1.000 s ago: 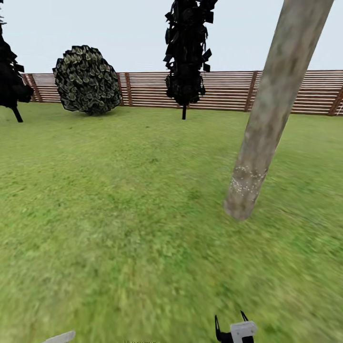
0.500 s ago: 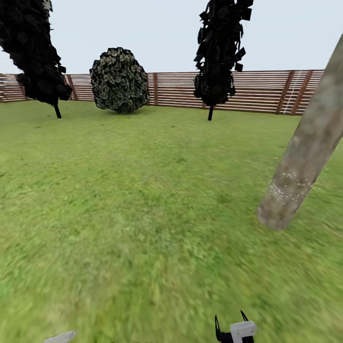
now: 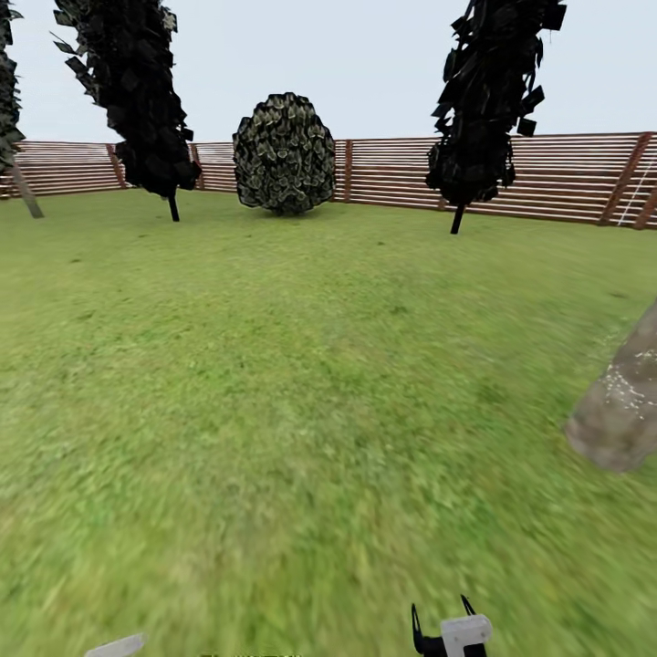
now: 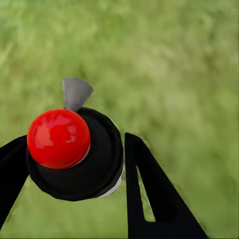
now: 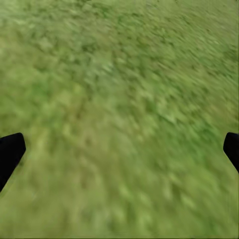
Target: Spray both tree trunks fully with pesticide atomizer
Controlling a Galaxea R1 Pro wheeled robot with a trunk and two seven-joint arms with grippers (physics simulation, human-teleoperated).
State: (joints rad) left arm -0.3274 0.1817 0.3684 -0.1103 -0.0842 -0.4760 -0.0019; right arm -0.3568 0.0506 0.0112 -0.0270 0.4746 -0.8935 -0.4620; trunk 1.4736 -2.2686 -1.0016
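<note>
The pesticide atomizer [image 4: 74, 152], a small black bottle with a round red tip, sits between the black fingers of my left gripper [image 4: 74, 159], which is shut on it above grass. The base of one tree trunk [image 3: 622, 406] leans in at the right edge of the head view, pale grey-brown, with a band of white pesticide specks [image 3: 631, 381] on it. A second pale trunk [image 3: 26, 194] stands far off at the left edge by the fence. My right gripper [image 3: 443, 628] hangs low over the lawn, and in its wrist view the right gripper [image 5: 119, 149] is open with nothing between its fingers.
Lawn [image 3: 274, 383] stretches ahead to a reddish-brown slat fence [image 3: 557, 178]. Two narrow near-black cypress-like trees [image 3: 146, 100] [image 3: 488, 109] and a round bush [image 3: 285, 153] stand before the fence.
The whole head view has swung left, so the camera has turned. The specked trunk now sits at the right edge. Both grippers keep their places in the picture.
</note>
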